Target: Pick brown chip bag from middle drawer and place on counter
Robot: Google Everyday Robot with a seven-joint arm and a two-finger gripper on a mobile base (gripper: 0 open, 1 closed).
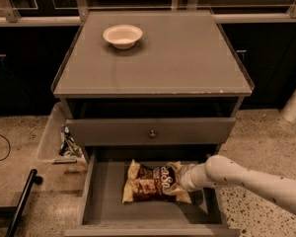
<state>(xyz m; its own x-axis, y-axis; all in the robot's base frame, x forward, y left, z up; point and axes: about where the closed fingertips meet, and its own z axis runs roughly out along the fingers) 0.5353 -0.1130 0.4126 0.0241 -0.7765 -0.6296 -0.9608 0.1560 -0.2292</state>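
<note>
**Tool at the chip bag, low in the open drawer**

Nearest me the middle drawer point(103, 201) is pulled out. The brown chip bag point(150, 184) lies flat on its grey bottom, a little right of centre, script side up. The white arm point(246, 179) reaches in from the right, low over the drawer's right wall, so that the tool point(185, 177) meets the bag's right end. Coming in sideways looks to me the only way under the front above. Whether the tool is clamped on the bag or merely against it I cannot tell, since its tip is lost against the crinkled foil.

Just above and behind sits the drawer front point(113, 131) with its small knob point(152, 134). I judge that is what the bag must clear on the way up.

On the floor to the left a clear bin point(52, 137) holds some oddments, and a black bar point(22, 196) lies nearer.

Farthest off, the table point(187, 58) carries a pale bowl point(122, 35) at its far left, so the bag could go anywhere to the right of it.
</note>
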